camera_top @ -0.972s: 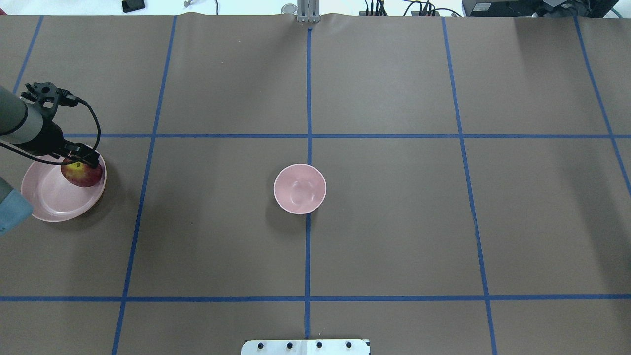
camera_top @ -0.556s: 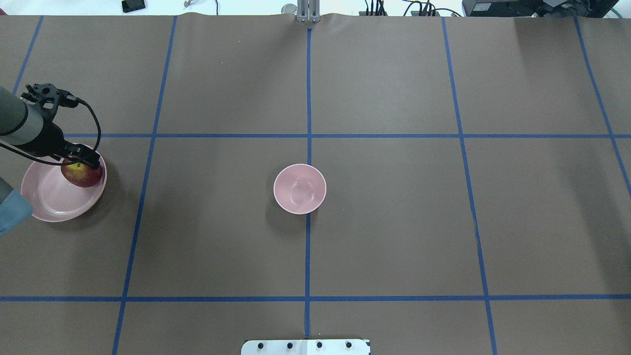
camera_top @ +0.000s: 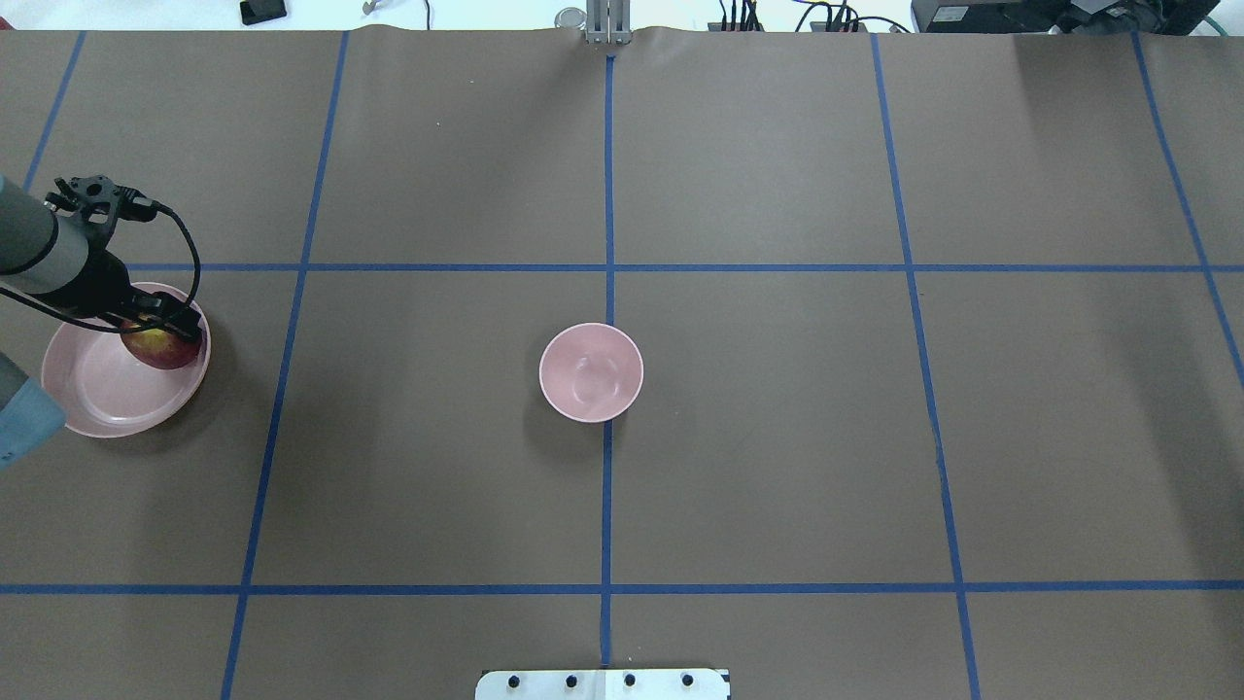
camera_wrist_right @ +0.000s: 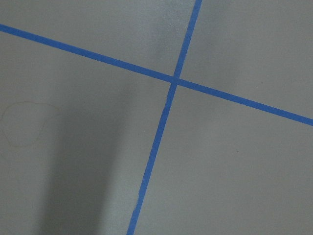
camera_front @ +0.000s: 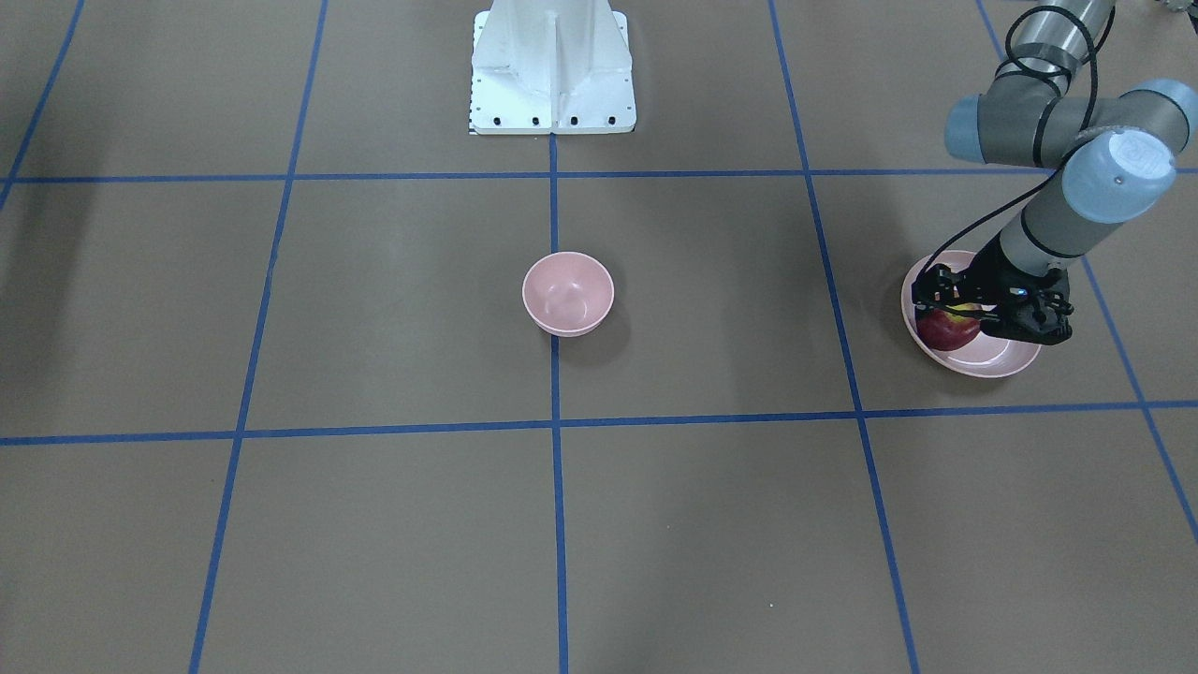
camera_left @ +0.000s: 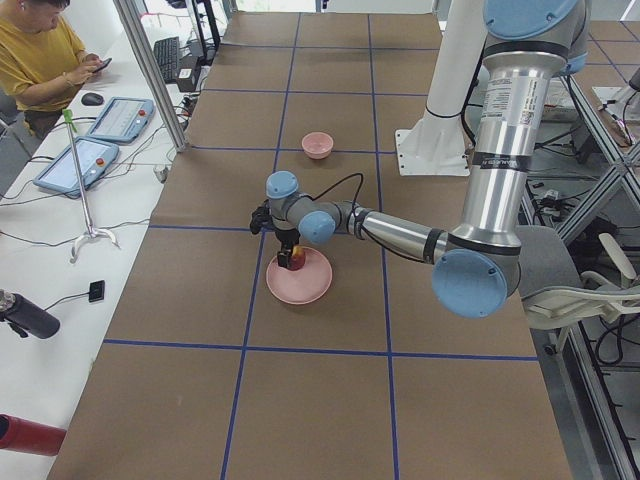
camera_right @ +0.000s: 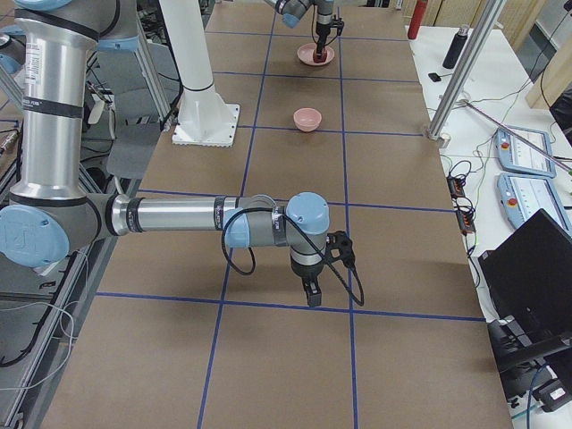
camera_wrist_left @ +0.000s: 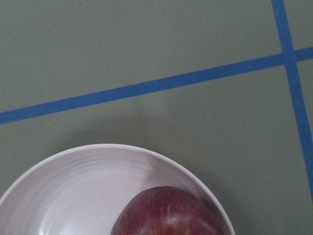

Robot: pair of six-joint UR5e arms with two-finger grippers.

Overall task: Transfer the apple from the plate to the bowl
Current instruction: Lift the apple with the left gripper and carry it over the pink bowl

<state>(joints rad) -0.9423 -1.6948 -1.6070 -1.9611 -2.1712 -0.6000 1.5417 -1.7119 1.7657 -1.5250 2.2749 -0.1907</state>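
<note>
The dark-red apple (camera_top: 167, 350) lies at the right side of the wide pale-pink plate (camera_top: 107, 399) at the table's left end. It also shows in the front view (camera_front: 947, 331) and in the left wrist view (camera_wrist_left: 166, 211), low in the frame. My left gripper (camera_top: 160, 323) is down over the apple, open, with its fingers on either side of it. The small deep pink bowl (camera_top: 591, 372) stands empty at the table's middle. My right gripper (camera_right: 309, 293) hangs over bare table far from both; I cannot tell whether it is open or shut.
Blue tape lines divide the brown table cover (camera_top: 777, 437). The robot's white base (camera_front: 552, 65) stands at the table's edge. A person (camera_left: 45, 60) sits beside the table's far side with control tablets (camera_left: 80, 165).
My left gripper has moved only slightly and is still over the apple. The apple, plate and bowl have stayed in place.
</note>
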